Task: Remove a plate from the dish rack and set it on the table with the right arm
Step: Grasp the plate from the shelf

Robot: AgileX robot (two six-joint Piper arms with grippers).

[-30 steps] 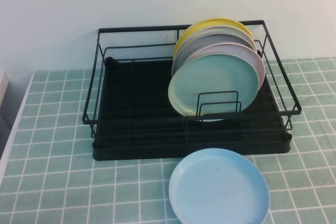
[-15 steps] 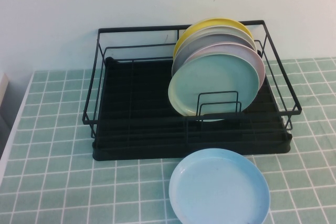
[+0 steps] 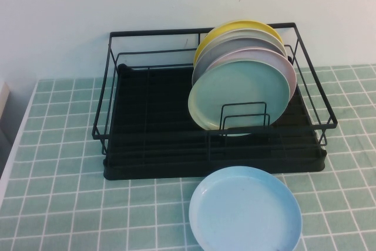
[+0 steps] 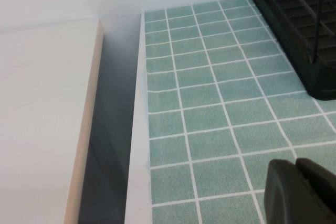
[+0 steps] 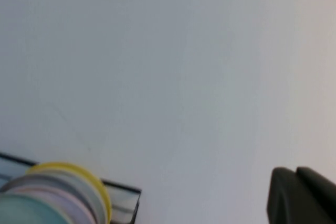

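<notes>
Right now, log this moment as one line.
mint-green plate upright in dish rack | right gripper aimed at wall | left gripper over table

Bright, even, soft light; right wrist view slightly blurred.

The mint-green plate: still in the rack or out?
In: the mint-green plate stands upright at the front of the rack. Neither gripper is near it.
</notes>
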